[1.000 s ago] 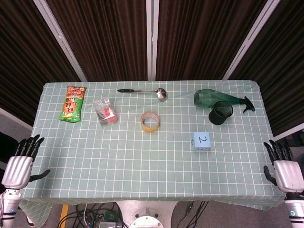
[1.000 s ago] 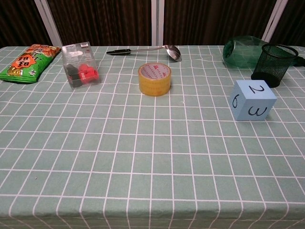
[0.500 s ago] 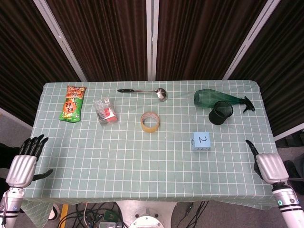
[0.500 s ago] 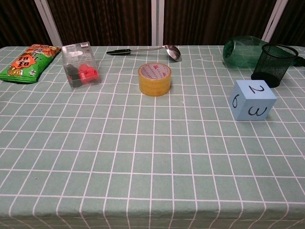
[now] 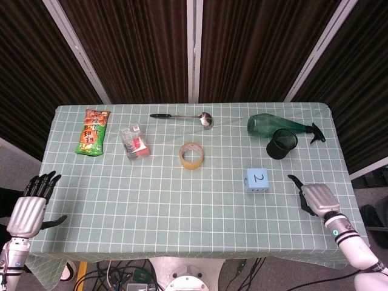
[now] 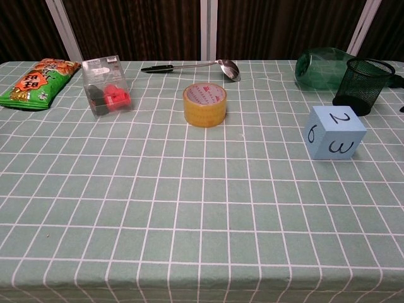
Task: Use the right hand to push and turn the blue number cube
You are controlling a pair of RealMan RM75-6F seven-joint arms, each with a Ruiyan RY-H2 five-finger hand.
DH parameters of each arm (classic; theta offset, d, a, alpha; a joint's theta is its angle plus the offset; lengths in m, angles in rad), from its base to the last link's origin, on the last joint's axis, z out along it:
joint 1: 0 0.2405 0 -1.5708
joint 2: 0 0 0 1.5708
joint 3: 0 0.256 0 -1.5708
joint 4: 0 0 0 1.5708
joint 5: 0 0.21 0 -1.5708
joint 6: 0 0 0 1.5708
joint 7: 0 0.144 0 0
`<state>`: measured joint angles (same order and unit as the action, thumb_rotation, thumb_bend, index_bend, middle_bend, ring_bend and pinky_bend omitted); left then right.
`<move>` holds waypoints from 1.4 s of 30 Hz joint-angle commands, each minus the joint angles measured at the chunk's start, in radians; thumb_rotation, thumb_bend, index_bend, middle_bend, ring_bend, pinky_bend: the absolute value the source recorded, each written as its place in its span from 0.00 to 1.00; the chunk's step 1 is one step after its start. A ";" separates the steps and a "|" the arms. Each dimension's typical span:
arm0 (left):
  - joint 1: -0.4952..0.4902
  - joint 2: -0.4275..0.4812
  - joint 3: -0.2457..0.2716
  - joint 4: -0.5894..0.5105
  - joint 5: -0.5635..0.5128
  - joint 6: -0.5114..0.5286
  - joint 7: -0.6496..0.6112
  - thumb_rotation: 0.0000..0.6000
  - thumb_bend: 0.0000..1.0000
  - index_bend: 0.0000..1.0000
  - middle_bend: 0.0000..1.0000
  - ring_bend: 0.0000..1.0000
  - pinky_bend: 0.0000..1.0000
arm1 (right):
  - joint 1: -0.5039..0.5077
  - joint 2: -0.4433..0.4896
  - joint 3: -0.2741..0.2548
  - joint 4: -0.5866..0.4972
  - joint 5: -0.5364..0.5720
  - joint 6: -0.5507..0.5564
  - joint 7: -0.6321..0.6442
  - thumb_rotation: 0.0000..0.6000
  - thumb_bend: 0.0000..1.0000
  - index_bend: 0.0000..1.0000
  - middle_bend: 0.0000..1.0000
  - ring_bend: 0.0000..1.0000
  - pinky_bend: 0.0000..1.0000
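Observation:
The blue number cube (image 5: 257,180) sits on the green checked cloth, right of centre, with a 2 on top. In the chest view the cube (image 6: 334,132) also shows a 6 and a 3 on its sides. My right hand (image 5: 315,197) hovers over the table's right part, a short way right of the cube and slightly nearer to me. It holds nothing, and a dark finger (image 5: 295,180) points toward the cube without touching it. My left hand (image 5: 30,209) hangs by the table's left edge with fingers spread and empty.
A black mesh cup (image 5: 282,143) and a lying green spray bottle (image 5: 282,125) stand behind the cube. A tape roll (image 5: 191,155), a clear box with red contents (image 5: 134,141), a snack bag (image 5: 92,131) and a ladle (image 5: 188,116) lie further left.
My right hand has swung in from beyond the table's right edge, moving left toward the cube. The cube and the left hand have stayed in place.

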<state>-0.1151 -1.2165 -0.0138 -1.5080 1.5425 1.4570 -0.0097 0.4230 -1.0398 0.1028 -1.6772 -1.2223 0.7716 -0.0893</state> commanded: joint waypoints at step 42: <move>-0.007 0.016 0.004 0.031 -0.018 -0.022 -0.050 1.00 0.00 0.05 0.00 0.00 0.01 | 0.464 -0.004 0.008 0.078 0.257 -0.510 0.270 1.00 1.00 0.06 1.00 0.82 0.71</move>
<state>-0.1219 -1.2011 -0.0099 -1.4773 1.5246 1.4355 -0.0593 0.8678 -1.0448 0.1211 -1.6001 -0.9816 0.2740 0.1873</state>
